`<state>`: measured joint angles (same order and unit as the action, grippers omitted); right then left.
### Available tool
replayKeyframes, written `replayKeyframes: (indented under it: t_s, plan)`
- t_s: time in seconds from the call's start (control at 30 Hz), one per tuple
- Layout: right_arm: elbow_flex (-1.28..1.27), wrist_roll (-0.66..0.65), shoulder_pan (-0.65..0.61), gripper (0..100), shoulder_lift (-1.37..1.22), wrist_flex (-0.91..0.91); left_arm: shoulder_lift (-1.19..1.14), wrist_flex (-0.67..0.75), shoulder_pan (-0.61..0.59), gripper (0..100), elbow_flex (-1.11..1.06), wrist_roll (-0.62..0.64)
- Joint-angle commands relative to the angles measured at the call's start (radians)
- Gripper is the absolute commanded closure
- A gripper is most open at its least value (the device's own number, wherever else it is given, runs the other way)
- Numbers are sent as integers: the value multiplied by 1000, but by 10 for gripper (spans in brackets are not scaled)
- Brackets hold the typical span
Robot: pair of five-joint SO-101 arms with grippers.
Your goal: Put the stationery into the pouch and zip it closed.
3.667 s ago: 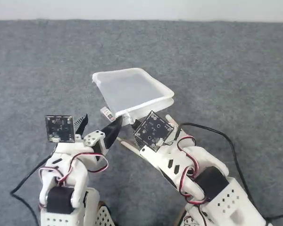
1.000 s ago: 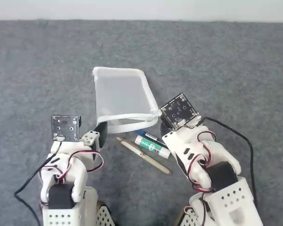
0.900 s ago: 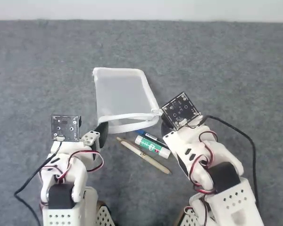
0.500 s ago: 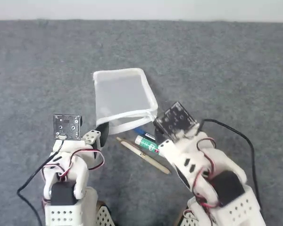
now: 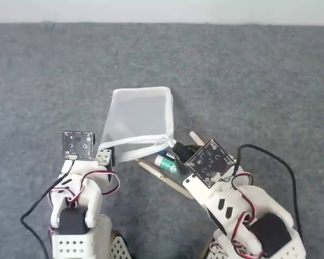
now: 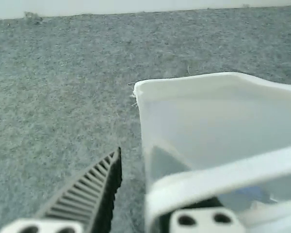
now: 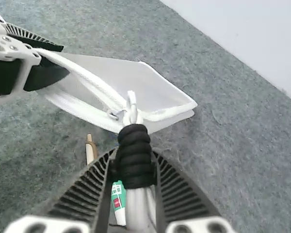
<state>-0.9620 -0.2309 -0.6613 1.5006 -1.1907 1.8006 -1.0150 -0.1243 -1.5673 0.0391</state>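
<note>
The white translucent pouch lies on the grey carpet with its mouth toward the arms. My left gripper is closing on the mouth's left corner, and the pouch wall rises just beyond it. My right gripper is shut on the black zipper pull cord at the mouth's right end. A green-and-white glue stick, a wooden pencil and a blue pen lie on the carpet outside the pouch, just below its mouth. The glue stick and pencil sit under my right gripper.
Grey carpet stretches around the pouch on all sides. A tan stick end pokes out beside the right arm. A black cable loops off the right arm. A pale wall borders the far edge.
The right arm has shifted to the right, keeping hold of the zipper pull. The pouch's mouth has shifted slightly left and is stretched taut between the two grippers.
</note>
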Motion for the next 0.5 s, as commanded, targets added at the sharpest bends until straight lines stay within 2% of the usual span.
replayKeyframes:
  t_s: [0.0,0.17,0.47]
  plan:
    - [14,3,-2,922,19,4,20,3,-8,992,82,-6]
    - [-6,3,1,801,22,4,20,-57,-9,990,124,-6]
    - [-2,2,10,832,18,4,20,-55,-68,991,128,-5]
